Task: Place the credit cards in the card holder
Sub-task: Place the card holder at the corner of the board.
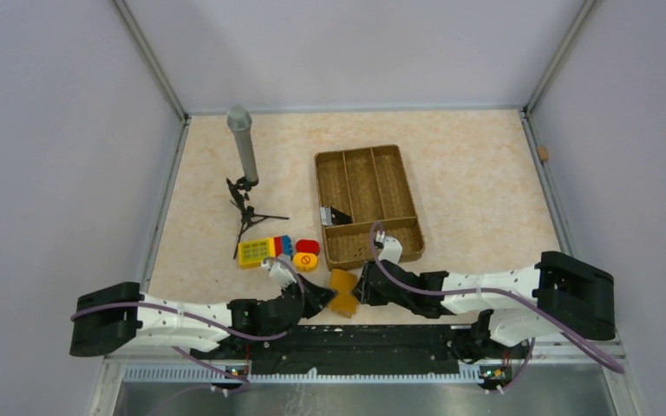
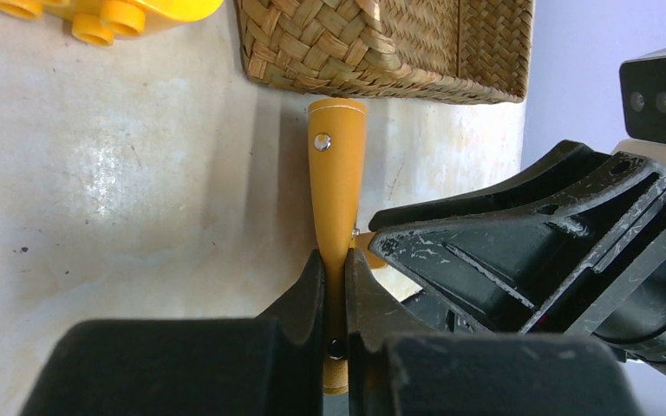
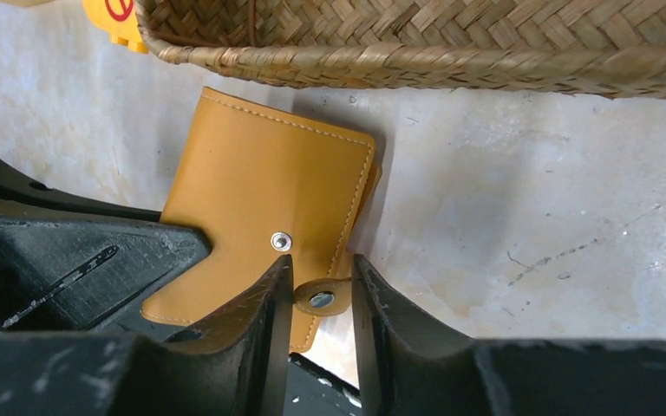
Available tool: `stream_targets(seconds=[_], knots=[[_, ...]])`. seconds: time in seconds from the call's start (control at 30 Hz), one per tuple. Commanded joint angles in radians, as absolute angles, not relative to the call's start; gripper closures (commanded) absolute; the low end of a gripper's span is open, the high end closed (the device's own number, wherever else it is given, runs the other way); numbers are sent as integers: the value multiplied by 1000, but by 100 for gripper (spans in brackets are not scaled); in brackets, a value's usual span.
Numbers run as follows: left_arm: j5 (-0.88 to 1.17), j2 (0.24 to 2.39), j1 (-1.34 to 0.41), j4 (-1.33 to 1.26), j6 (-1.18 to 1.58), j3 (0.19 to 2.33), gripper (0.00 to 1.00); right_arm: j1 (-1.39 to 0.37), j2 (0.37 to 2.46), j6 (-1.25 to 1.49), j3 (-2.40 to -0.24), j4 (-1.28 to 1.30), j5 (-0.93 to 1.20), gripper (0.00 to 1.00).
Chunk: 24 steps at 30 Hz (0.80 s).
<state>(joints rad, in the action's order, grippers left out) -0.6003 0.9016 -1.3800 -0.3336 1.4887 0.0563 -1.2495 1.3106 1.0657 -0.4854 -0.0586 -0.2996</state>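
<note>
The tan-orange card holder (image 1: pixel 343 291) lies folded at the table's near edge, just in front of the woven tray. In the right wrist view it (image 3: pixel 269 173) lies flat, with its stud bare and its snap tab (image 3: pixel 321 297) unfastened. My right gripper (image 3: pixel 321 277) has its jaws narrowly apart with the tab between them. My left gripper (image 2: pixel 336 273) is shut on the holder's edge (image 2: pixel 336 173), which shows edge-on there. A dark flat item with a white strip (image 1: pixel 334 215) lies in the tray; I cannot tell whether it is the cards.
The woven brown divided tray (image 1: pixel 408 195) stands mid-table, close behind both grippers. Yellow, blue and red toy bricks (image 1: pixel 264 250) and a yellow round piece (image 1: pixel 305 261) lie to its left. A grey microphone on a small tripod (image 1: pixel 243 147) stands at the back left.
</note>
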Motion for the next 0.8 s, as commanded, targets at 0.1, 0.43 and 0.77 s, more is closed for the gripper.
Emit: stream_targets(seconds=[0.1, 0.43, 0.77], knots=[[-637, 887, -1384, -287, 1547, 47, 100, -1264, 1328, 1069, -501, -43, -367, 77], [-688, 748, -1384, 95, 1563, 147, 4, -1264, 1194, 1041, -556, 136, -443, 100], [-614, 736, -1371, 33, 1328, 238, 1, -1264, 1057, 973, -604, 147, -414, 100]])
